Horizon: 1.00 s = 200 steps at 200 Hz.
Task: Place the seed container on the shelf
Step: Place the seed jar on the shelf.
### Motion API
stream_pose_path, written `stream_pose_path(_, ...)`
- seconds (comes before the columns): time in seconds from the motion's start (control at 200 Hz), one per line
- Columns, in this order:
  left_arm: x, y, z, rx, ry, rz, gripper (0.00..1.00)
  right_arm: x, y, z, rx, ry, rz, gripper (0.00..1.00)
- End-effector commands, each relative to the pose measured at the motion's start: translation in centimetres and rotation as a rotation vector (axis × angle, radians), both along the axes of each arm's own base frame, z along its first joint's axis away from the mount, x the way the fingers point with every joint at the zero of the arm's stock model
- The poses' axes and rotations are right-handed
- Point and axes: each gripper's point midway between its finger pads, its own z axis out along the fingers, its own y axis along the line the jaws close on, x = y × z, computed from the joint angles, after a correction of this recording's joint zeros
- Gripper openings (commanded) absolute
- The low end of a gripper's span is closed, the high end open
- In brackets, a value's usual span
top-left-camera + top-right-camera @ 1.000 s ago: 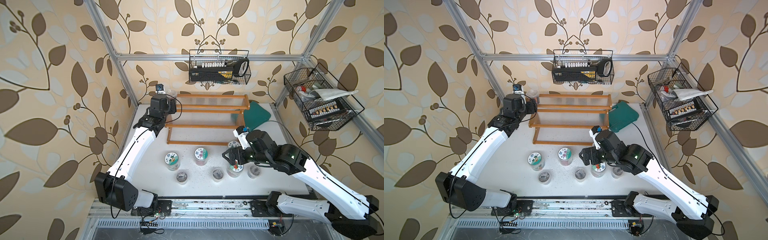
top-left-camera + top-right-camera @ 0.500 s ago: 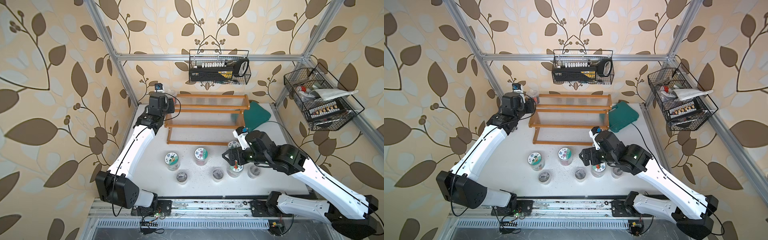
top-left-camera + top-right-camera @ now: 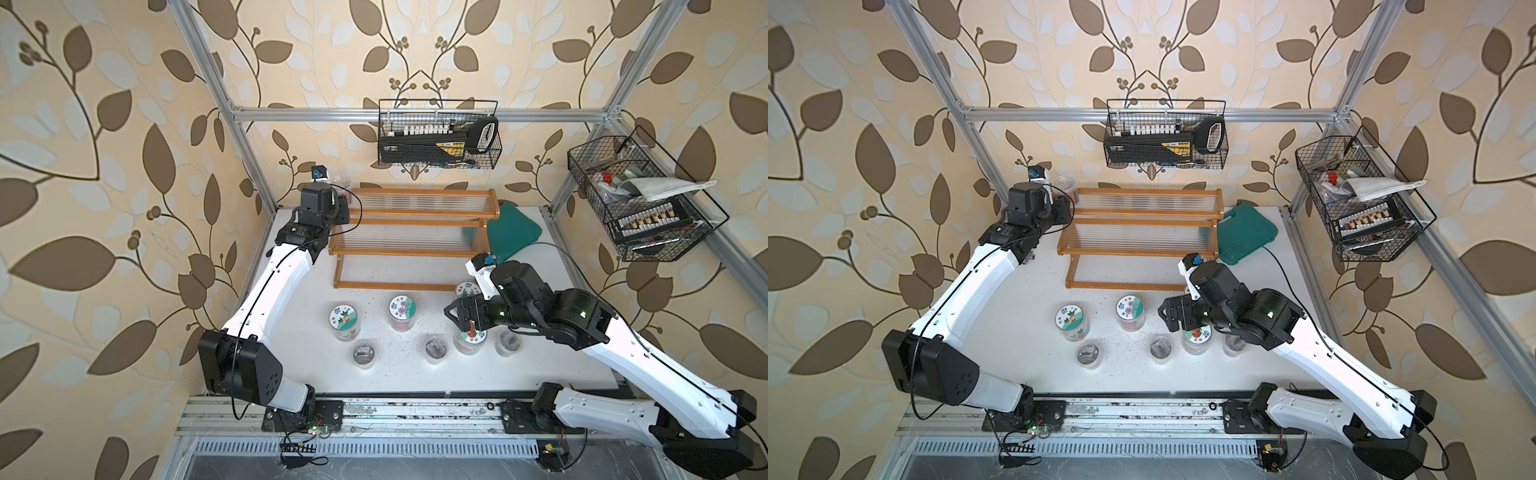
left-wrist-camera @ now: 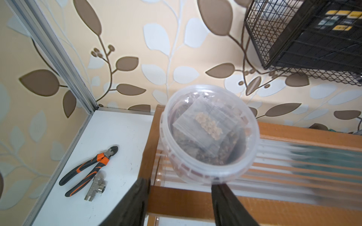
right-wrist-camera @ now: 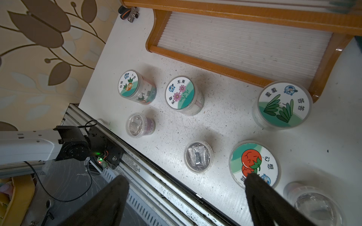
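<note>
- Left wrist view: seed container (image 4: 209,135) = clear tub w/ clear lid, holding a small packet of pale seeds + dark stuff. It's tilted so the lid faces the cam, over the left end of the top tier of the shelf (image 4: 303,137).
- Shelf = 3 stepped tiers, orange-brown wood frame, clear ribbed panels, at the back of the surface (image 3: 395,374).
- L claw (image 4: 179,183): fingers set fairly close w/ a gap between. Tips are right at the tub's lower edge, one under it, the other just off to its side. Can't tell if they pinch it, or if the tub rests on the tier.
- In both top views the tub (image 3: 1065,185) shows at the shelf's back-left corner, just beyond L claw.
- R claw (image 5: 186,182): spread wide, nothing in it, above the front row of jars. One finger (image 5: 270,203) overlaps the tomato-label jar (image 5: 254,162) in right wrist view; contact unclear.
- Also on the surface in front of the shelf: orange-fruit-label jar (image 5: 128,84), flower-label jar (image 5: 180,92), leaf-label jar (image 5: 284,105), plus small clear-lid jars (image 5: 137,125).
- Pliers (image 4: 88,168) + metal fitting (image 4: 96,187) lie side by side on the surface, near the shelf's left end.
- Green case (image 3: 1246,232) just right of the shelf; black wire baskets (image 3: 438,137) up on the walls.
</note>
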Motion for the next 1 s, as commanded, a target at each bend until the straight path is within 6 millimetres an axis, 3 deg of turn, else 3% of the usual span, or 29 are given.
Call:
stream_pose_path(0.0, 0.3, 0.1, 2.2, -0.027, -0.052, -0.007, 0.58, -0.1, -0.2, -0.5, -0.009, 0.006, 0.002, 0.95)
stream_pose_path(0.26, -0.7, -0.3, 2.3, -0.054, -0.029, -0.029, 0.69, -0.3, -0.4, -0.3, -0.003, 0.004, 0.001, 0.95)
stream_pose_path(0.295, -1.7, 0.0, 3.6, -0.063, -0.051, -0.03, 0.71, -0.3, -0.4, -0.3, -0.002, 0.004, 0.002, 0.95)
stream_pose_path(0.425, -3.4, 0.1, 4.3, -0.083, -0.026, -0.037, 0.8, -0.5, -0.4, -0.1, 0.007, 0.006, 0.004, 0.95)
stream_pose_path(0.485, -4.4, 0.2, 4.5, -0.11, -0.015, -0.031, 0.89, -0.6, -0.4, -0.1, 0.011, 0.009, 0.006, 0.96)
stream_pose_path(0.6, -6.6, 0.2, 5.0, -0.167, 0.012, -0.042, 0.98, -0.9, -0.3, -0.3, 0.016, 0.028, 0.012, 0.96)
stream_pose_path(0.77, -10.7, -0.4, 5.5, -0.23, 0.074, -0.103, 0.98, -1.5, 0.0, -0.9, 0.029, 0.076, 0.02, 0.96)
stream_pose_path(0.995, -16.1, -1.6, 5.1, -0.357, 0.168, -0.19, 0.98, -2.7, 0.7, -3.6, -0.035, 0.136, 0.032, 0.97)
